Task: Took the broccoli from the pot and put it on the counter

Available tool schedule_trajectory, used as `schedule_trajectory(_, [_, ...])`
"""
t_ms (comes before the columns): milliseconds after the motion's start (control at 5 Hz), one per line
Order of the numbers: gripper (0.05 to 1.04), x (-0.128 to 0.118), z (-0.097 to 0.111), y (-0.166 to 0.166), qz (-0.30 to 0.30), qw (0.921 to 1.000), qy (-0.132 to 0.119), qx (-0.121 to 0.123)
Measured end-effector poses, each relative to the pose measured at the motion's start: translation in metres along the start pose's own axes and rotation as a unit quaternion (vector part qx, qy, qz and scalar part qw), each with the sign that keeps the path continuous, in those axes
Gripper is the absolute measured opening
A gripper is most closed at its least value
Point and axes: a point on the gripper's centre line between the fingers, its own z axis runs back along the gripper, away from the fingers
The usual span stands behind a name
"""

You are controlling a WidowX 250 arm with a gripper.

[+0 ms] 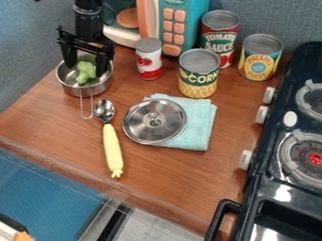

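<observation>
The arm (pixel 88 21) hangs straight down at upper left, its claw (pixel 86 68) over the pot (pixel 95 88) on the bench (pixel 53 120). The claw is spread, straddling the broccoli (pixel 86 71) inside the pot. The broccoli's long axis slants slightly, roughly toward the pot's handle (pixel 87 118).

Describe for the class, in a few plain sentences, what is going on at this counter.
A black robot arm has its tool down at the small metal pot, its fingers apart on either side of the green broccoli. The broccoli is inside the pot, not yet on the counter. The metal lid lies partly on a folded light-blue cloth.
</observation>
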Motion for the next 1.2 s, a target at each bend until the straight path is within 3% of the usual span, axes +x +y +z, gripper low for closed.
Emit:
schedule_trajectory(200, [1.001,-0.0002,0.0004,0.0036,0.001,0.9999,0.001,0.011])
schedule_trajectory(800, [0.99,-0.0005,-0.0038,0.0042,0.002,0.9999,0.005,0.015])
schedule_trajectory(1000, [0.913,0.0013,-0.0038,0.0055,0.001,0.9998,-0.001,0.019])
schedule_trajectory(1200, [0.639,0.0016,-0.0048,0.005,0.004,0.9998,-0.003,0.018])
